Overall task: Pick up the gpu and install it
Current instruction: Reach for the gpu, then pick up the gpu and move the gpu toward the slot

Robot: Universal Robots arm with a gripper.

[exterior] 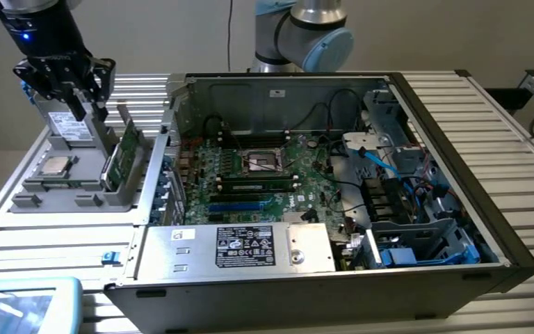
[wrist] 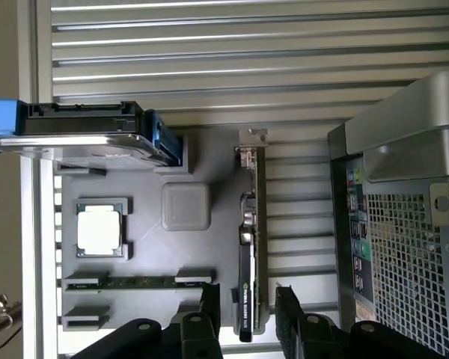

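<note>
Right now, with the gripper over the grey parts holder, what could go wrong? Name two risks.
1. The open gripper lines up over one end of the upright gpu, so an off-centre grasp might tilt the card as it lifts.
2. The computer case stands close beside the grey holder; a swinging card could perhaps strike it.

Black gripper (exterior: 88,104), silver-and-blue arm (exterior: 304,31)

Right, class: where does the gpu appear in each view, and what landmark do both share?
Exterior view: the gpu stands on edge in the grey tray, at the exterior view's left.
Wrist view: edge-on in that tray, below the open gripper.
Shared landmark: the cpu in the tray.
</note>
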